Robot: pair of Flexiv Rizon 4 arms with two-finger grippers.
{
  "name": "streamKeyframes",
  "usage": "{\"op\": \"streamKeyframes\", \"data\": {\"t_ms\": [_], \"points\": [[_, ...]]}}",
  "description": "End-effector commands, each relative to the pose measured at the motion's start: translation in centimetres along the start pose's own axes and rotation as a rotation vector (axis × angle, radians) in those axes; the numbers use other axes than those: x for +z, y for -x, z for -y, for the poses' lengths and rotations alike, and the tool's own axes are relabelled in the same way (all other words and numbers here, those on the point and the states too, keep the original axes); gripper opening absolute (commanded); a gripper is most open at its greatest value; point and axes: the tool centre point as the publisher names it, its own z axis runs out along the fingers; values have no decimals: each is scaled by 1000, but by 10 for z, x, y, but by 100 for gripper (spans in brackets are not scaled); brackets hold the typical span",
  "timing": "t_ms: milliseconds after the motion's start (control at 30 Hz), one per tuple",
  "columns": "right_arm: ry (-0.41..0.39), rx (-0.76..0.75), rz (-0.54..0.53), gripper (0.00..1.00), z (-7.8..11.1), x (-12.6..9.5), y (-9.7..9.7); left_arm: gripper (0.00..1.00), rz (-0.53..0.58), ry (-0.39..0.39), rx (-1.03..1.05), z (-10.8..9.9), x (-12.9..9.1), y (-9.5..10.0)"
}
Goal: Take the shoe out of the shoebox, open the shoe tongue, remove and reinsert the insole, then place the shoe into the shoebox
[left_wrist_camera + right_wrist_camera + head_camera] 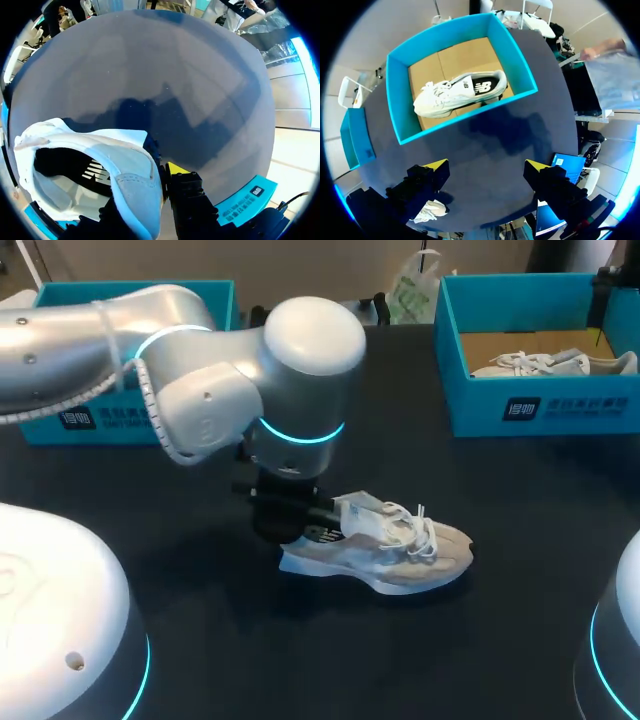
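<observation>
sneaker [390,545]: we see it lying on its sole mid-table [250,640], out of the box.
long axis: in the head view it runs roughly 9 to 4 o'clock, heel at 9, toe at 4.
left gripper [155,187]: sits at the heel end, under our left wrist. Fingers stand narrow, with the heel collar wall between them. One yellow tip presses the outside of the wall. The other finger is mostly hidden by the wall, so we read this as a pinch on the collar.
tongue [360,510]: stands up just toe-side of the left gripper, with the laces [415,530] loose beyond it toward 4 o'clock.
insole [95,170]: looks seated; the left wrist view shows dark printed lining down the shoe's mouth.
right gripper [486,167]: fingers wide apart and holding nothing. It hangs high over the table and is out of the head view.
shoebox [540,405]: at about 1 o'clock from the sneaker and well apart from it. It holds a second sneaker [555,363].
nearer arm: left, already on the heel. The right is well apart.
key relation: the mouth opens upward between the heel pinch and the tongue. We judge the right gripper must come down from above on the 3 o'clock side and line up with the long axis.
</observation>
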Motion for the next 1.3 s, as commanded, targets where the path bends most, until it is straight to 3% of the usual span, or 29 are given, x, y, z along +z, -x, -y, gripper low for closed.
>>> {"op": "streamKeyframes", "data": {"t_ms": [33,1000,1033,1133,1200,1233,1300], "points": [[2,1,0,100,1,0,0,0,-14,-9,-6,-2,5,11],[2,1,0,100,1,0,0,0,-38,-35,-12,6,29,26],[2,1,0,100,1,0,0,4,-36,-35,-12,7,29,26],[2,1,0,100,1,0,0,36,-35,-24,-6,9,30,27],[2,1,0,100,1,0,0,85,-33,-21,-9,9,30,27],[2,1,0,100,1,0,0,100,-25,-20,-11,9,29,26],[2,1,0,100,1,0,0,100,-10,-15,-17,9,23,24]]}}
